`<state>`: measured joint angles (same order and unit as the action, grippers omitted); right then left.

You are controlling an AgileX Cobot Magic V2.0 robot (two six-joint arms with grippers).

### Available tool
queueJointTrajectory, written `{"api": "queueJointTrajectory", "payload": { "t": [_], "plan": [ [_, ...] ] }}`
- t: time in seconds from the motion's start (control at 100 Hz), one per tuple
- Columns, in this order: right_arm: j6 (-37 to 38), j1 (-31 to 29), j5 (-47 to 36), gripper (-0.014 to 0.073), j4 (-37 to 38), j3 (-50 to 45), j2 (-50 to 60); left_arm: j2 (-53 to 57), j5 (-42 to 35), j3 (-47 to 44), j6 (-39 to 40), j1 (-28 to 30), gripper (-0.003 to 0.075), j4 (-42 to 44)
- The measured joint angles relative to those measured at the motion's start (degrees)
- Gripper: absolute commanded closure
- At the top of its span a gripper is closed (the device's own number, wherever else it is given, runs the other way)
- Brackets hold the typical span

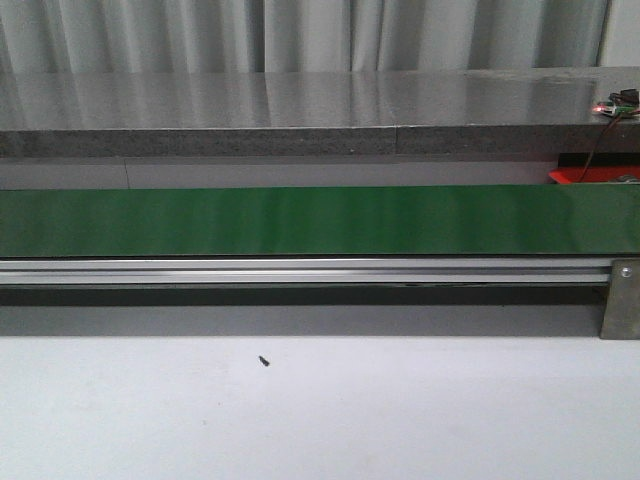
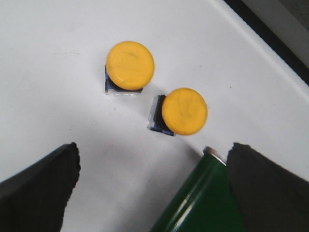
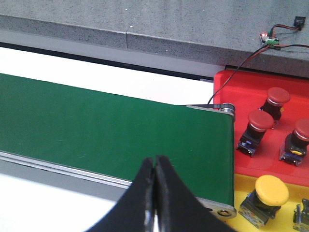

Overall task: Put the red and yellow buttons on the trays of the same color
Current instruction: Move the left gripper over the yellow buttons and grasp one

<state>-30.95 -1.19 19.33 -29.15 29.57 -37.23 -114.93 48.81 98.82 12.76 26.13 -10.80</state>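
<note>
Belt (image 1: 320,220), green and bare, runs across the front view with open white table (image 1: 320,420) before it and a red tray (image 1: 590,176) corner at its far right end. Left wrist view: left gripper (image 2: 152,183) spread wide, two yellow buttons (image 2: 130,65) (image 2: 184,111) on white surface just beyond the fingers, the belt's end roller beside one finger. Right wrist view: right gripper (image 3: 155,193) closed, empty, over the belt's near edge; three red buttons (image 3: 260,121) sit on the red tray past the belt's end, one yellow button on the yellow tray (image 3: 251,186).

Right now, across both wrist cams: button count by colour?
Yellow buttons: 3, two on the white surface in the left wrist view and one on the yellow tray in the right wrist view.
Red buttons: 3, all on the red tray.
Total: 6.
A part at the yellow tray's cropped edge is too cut off to count.
</note>
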Motion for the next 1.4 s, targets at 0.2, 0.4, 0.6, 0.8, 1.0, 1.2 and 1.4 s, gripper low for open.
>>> {"api": "queueJointTrajectory", "payload": {
  "t": [0.2, 0.4, 0.6, 0.8, 1.0, 1.2, 1.4],
  "plan": [
    [0.0, 0.0, 0.0, 0.0651, 0.0, 0.0, 0.0, -4.67, -0.11, 3.9, 4.47, 1.32, 0.0133, 0.26],
    [0.0, 0.0, 0.0, 0.0651, 0.0, 0.0, 0.0, -8.93, -1.34, 6.8, 6.53, 1.45, 0.0133, -0.42],
    [0.0, 0.0, 0.08, 0.0651, 0.0, 0.0, 0.0, -12.31, -5.25, 7.16, 8.74, 1.45, 0.0133, -1.56],
    [0.0, 0.0, 0.08, 0.0651, 0.0, 0.0, 0.0, -14.46, -8.18, 7.43, 10.04, 1.45, 0.0136, -2.19],
    [0.0, 0.0, 0.12, 0.0651, 0.0, 0.0, 0.0, -16.47, -9.11, 7.43, 10.4, 1.45, 0.0303, -3.68],
    [0.0, 0.0, 0.24, 0.0651, 0.0, 0.0, 0.0, -16.56, -10.42, 7.68, 10.4, 1.45, 0.0498, -3.93],
    [0.0, 0.0, 0.47, 0.0651, 0.0, 0.0, 0.0, -16.56, -10.65, 7.97, 10.4, 1.45, 0.0531, -3.93]
  ]
}}
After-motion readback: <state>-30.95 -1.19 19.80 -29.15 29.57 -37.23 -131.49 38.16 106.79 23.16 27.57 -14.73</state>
